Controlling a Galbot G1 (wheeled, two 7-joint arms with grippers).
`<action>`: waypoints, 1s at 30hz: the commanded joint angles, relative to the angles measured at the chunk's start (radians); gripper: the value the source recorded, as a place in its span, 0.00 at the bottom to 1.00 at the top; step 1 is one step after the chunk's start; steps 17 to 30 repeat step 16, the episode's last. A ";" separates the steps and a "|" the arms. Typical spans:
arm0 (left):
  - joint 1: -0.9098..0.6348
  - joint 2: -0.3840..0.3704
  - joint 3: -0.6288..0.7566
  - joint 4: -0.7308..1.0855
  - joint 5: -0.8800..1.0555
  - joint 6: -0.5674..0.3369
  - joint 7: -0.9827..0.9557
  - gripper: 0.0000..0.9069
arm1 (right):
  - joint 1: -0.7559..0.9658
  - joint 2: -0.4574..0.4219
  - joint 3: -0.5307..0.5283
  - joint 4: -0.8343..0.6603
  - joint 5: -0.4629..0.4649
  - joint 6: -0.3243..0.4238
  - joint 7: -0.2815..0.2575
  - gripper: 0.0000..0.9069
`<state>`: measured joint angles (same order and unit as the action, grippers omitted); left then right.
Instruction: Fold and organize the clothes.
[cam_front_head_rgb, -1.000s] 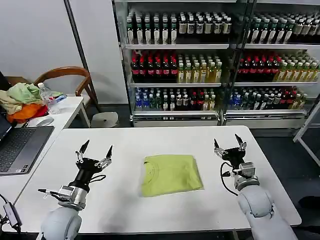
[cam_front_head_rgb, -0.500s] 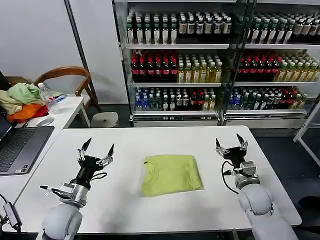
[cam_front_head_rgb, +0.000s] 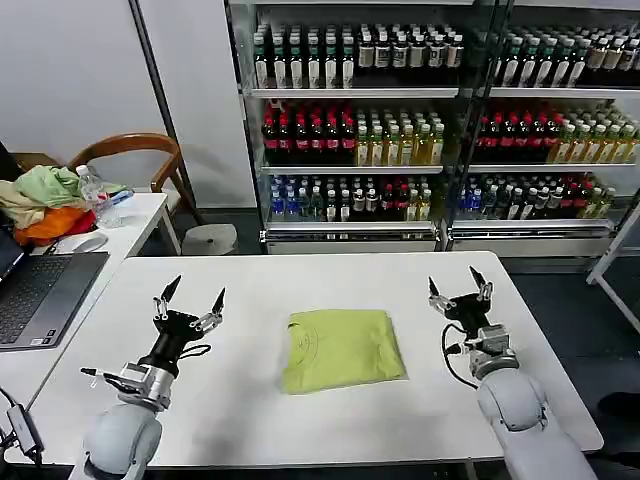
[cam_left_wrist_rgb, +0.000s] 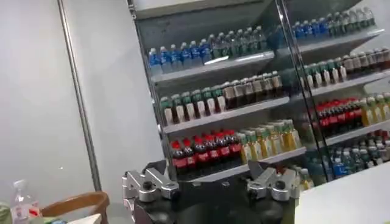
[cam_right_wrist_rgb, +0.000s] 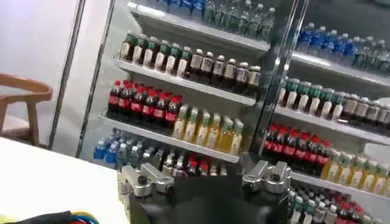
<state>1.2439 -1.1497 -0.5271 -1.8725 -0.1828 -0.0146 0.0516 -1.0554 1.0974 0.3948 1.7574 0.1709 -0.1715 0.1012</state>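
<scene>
The clothes are a lime yellow-green T-shirt (cam_front_head_rgb: 342, 348), folded into a neat rectangle in the middle of the white table (cam_front_head_rgb: 300, 275). My left gripper (cam_front_head_rgb: 190, 296) is raised over the table to the left of the shirt, fingers spread open and pointing level, holding nothing. On the shirt's right, my right gripper (cam_front_head_rgb: 460, 288) stands the same way, open and empty. Both are well apart from the shirt. In the left wrist view the left gripper (cam_left_wrist_rgb: 210, 182) faces the drink shelves; in the right wrist view the right gripper (cam_right_wrist_rgb: 204, 181) does too.
A side table at the left holds a laptop (cam_front_head_rgb: 40, 295), a heap of pale green, beige and orange garments (cam_front_head_rgb: 42, 205) and a water bottle (cam_front_head_rgb: 92, 195). A wooden chair (cam_front_head_rgb: 135, 155) stands behind it. Glass-fronted drink shelves (cam_front_head_rgb: 400, 130) fill the back.
Both arms have barely shifted; the grippers stay raised and open. The folded shirt has not moved.
</scene>
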 joint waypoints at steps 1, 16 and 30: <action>-0.011 0.003 0.005 0.061 0.021 -0.024 0.018 1.00 | -0.007 -0.007 0.002 -0.022 -0.058 0.060 0.009 1.00; -0.019 -0.010 -0.002 0.062 0.060 -0.098 0.049 1.00 | -0.007 -0.003 -0.007 0.016 -0.067 0.058 0.037 1.00; -0.019 -0.010 -0.002 0.062 0.060 -0.098 0.049 1.00 | -0.007 -0.003 -0.007 0.016 -0.067 0.058 0.037 1.00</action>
